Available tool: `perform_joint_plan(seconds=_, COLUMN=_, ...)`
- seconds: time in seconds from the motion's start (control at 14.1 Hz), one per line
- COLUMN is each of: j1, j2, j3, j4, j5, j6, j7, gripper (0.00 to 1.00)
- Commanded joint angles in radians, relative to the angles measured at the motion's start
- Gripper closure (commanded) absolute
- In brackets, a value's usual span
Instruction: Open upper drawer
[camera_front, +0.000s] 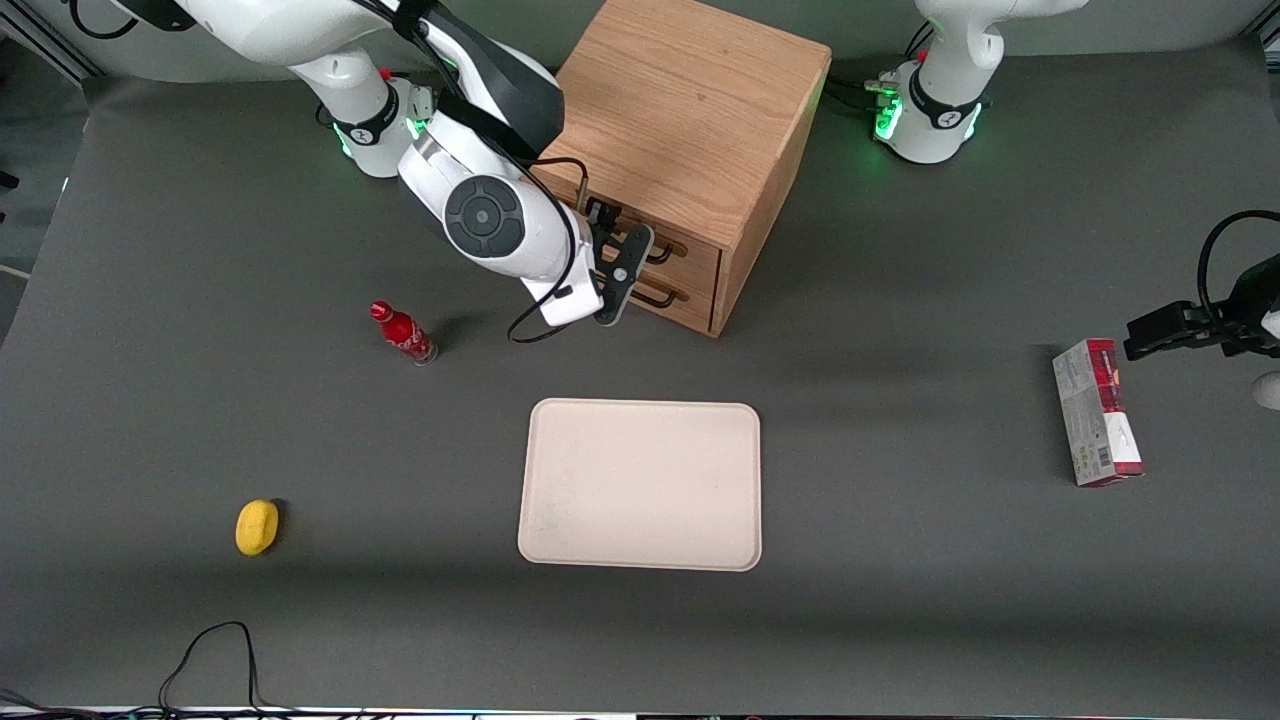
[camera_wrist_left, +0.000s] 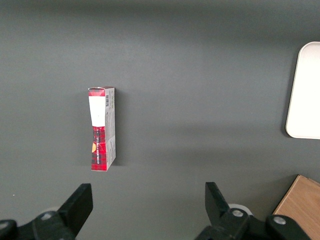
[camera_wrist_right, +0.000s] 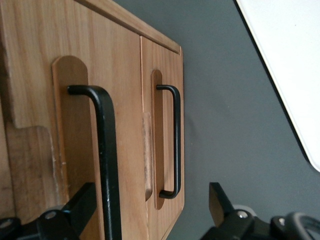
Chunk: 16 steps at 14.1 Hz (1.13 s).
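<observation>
The oak cabinet (camera_front: 690, 110) stands at the back of the table. Its upper drawer (camera_front: 700, 262) looks shut, its front level with the bottom drawer (camera_front: 690, 308). My right gripper (camera_front: 610, 264) is open, right at the drawer fronts. In the right wrist view the upper drawer (camera_wrist_right: 125, 100) is at the left of the frame and its long black wire handle (camera_wrist_right: 107, 150) runs between the gripper's (camera_wrist_right: 150, 210) open fingers (camera_wrist_right: 80, 205), close to one of them and not clamped. The bottom drawer's handle (camera_wrist_right: 177, 140) lies nearer the table surface.
A cream tray (camera_front: 640, 485) lies in front of the cabinet, nearer the front camera. A red bottle (camera_front: 403, 333) stands beside my arm and a yellow object (camera_front: 257, 526) lies toward the working arm's end. A red and grey box (camera_front: 1095, 412) lies toward the parked arm's end.
</observation>
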Motion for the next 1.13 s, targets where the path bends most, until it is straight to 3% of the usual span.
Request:
perform_joint_plan(seconds=0.0, j1=-0.001, j2=0.025, j3=0.002, j4=-0.002, j5=-0.050, j6=0.048, j7=-0.010, gripper=0.00)
perform_joint_plan(seconds=0.49, j1=-0.018, j2=0.114, j3=-0.046, j4=0.112, j5=-0.222, j6=0.086, j7=-0.022, gripper=0.00)
perform_joint_plan(seconds=0.78, j1=-0.018, j2=0.178, j3=-0.153, j4=0.250, j5=-0.222, j6=0.082, j7=-0.134, gripper=0.00)
perform_joint_plan(seconds=1.06, j1=-0.018, j2=0.223, j3=-0.196, j4=0.343, j5=-0.226, j6=0.085, j7=-0.140, gripper=0.00)
